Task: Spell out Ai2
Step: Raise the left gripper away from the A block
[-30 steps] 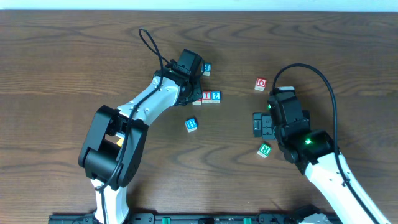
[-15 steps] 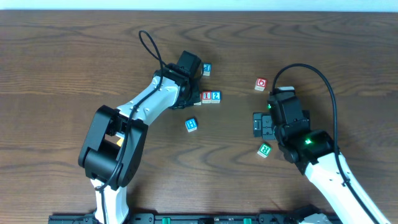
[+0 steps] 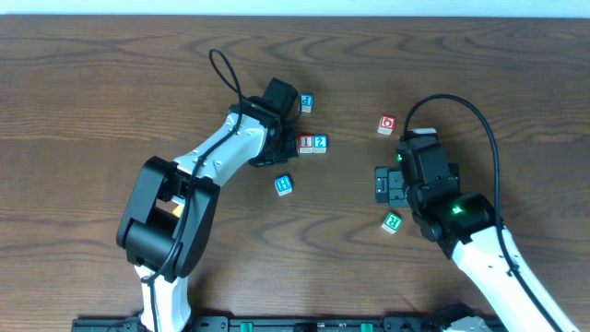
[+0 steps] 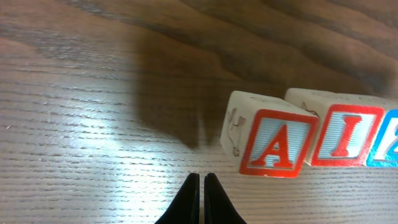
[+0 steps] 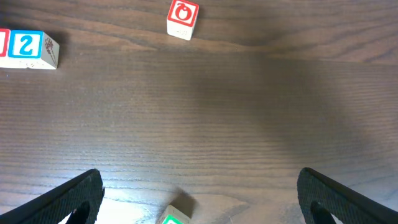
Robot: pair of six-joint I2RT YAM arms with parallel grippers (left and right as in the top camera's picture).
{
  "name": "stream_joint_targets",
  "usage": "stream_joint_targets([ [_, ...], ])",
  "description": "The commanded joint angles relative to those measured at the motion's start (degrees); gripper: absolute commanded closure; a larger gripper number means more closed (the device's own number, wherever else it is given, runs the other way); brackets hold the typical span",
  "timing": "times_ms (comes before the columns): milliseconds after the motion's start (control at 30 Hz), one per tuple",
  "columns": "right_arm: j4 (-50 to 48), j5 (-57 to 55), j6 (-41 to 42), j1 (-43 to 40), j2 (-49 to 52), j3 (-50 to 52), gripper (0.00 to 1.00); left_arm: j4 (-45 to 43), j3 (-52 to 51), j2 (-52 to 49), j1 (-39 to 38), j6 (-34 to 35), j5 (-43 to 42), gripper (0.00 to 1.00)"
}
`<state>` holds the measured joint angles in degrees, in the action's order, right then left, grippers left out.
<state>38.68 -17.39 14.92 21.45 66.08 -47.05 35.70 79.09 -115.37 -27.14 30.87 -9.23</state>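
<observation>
**Left arm nudges over at the Ai2 row; blocks hold their places**

The left gripper [image 4: 201,182] has its fingers pressed together with nothing between them. In its wrist view, the tips sit low on the table [image 3: 111,83], near the A block [image 4: 274,146] but apart from it, at about its 7 o'clock.

The A block touches the I block [image 4: 346,136] at its 3 o'clock. The 2 block [image 3: 320,142] follows on the same line, so the three read A, I, 2. From overhead, the A block is mostly hidden under the left wrist.

Compared with a second ago, the left arm has shifted only slightly. Its cable loop [image 3: 224,72] sits a touch further toward 3 o'clock. The I and 2 blocks have not moved.

The right gripper [image 3: 383,184] is unchanged, with its fingers spread wide and holding nothing, well apart from the row.

The loose blocks have also stayed put:
- One blue block [image 3: 306,102] is at 12 o'clock of the row.
- Another blue block [image 3: 284,185] is at 7 o'clock of the row.
- A red block [image 3: 386,124] is at 12 o'clock of the right gripper.
- A green block [image 3: 393,222] is at its 6 o'clock.
</observation>
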Motion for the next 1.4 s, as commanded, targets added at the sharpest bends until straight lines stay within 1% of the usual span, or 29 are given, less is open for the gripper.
stream_joint_targets([
  [0,-0.07,-0.35,0.9,-0.48,-0.07,0.24,0.01,-0.28,-0.31,-0.59,-1.42,-3.67,-0.94,0.94],
  [300,-0.07,-0.35,0.87,-0.48,-0.07,0.24,0.01,-1.9,-0.31,-0.59,-1.99,-4.09,0.76,0.94],
  [800,-0.07,-0.35,0.9,-0.48,-0.07,0.24,0.01,-4.48,-0.31,-0.59,-2.05,-3.85,0.68,0.94],
  [1067,-0.07,-0.35,0.9,-0.48,-0.07,0.24,0.01,-4.22,-0.31,-0.59,-2.05,-3.87,0.66,0.94],
  [1167,-0.07,-0.35,0.87,-0.48,-0.07,0.24,0.01,-2.51,-0.28,-0.59,-2.03,-3.87,0.79,0.94],
  [1233,-0.07,-0.35,0.87,-0.48,-0.07,0.24,0.01,-0.44,-0.28,-0.52,-1.95,-3.8,2.54,0.94],
  [1367,-0.07,-0.33,0.87,-0.48,-0.07,0.24,0.01,2.93,-0.26,0.81,-1.03,-3.63,9.92,0.94],
])
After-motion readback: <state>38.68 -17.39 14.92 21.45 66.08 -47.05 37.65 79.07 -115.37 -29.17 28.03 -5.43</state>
